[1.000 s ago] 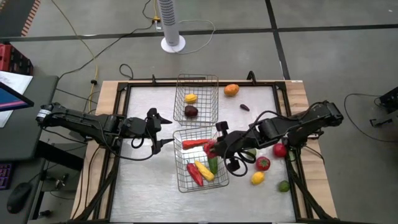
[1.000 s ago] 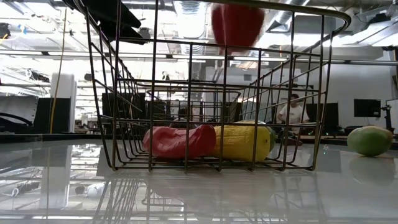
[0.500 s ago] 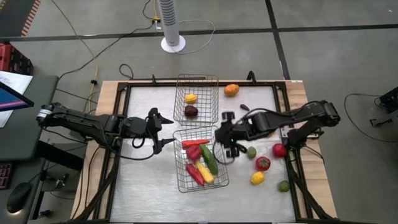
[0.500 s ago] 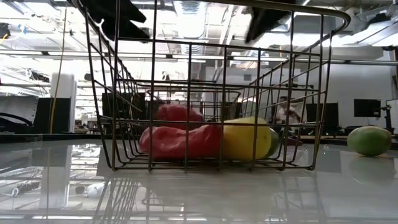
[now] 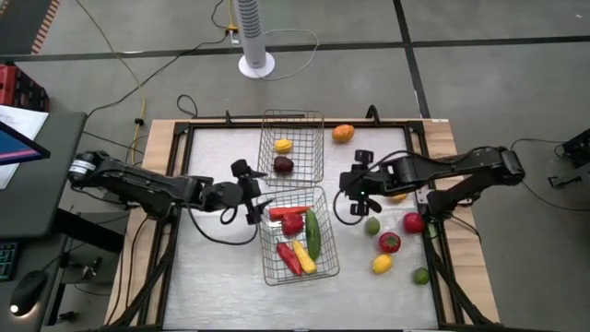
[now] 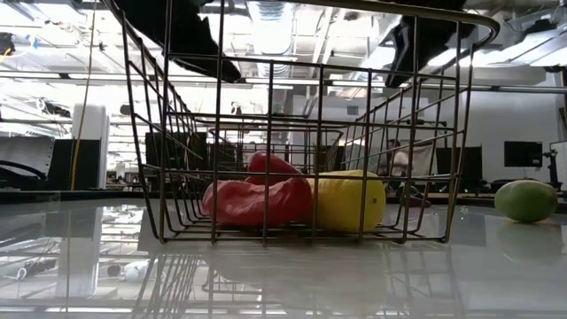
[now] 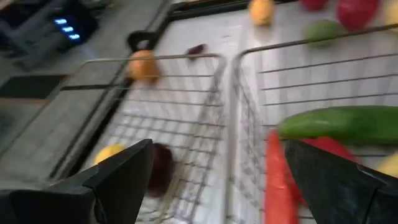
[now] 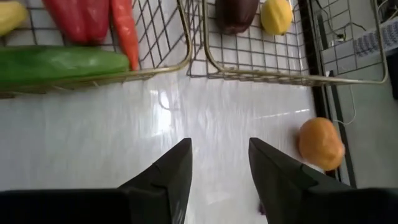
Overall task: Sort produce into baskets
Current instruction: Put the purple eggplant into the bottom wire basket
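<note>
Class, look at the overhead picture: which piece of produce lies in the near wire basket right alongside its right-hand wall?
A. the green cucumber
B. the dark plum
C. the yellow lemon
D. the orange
A. The green cucumber lies lengthwise inside the near basket against its right wall, next to the red pepper.

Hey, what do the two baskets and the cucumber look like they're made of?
The baskets: thin metal wire, silvery and bare, judging by the see-through welded grid and bright glints. The cucumber: probably molded plastic, with smooth, even green skin and a soft sheen, though foam or rubber cannot be ruled out.
</note>
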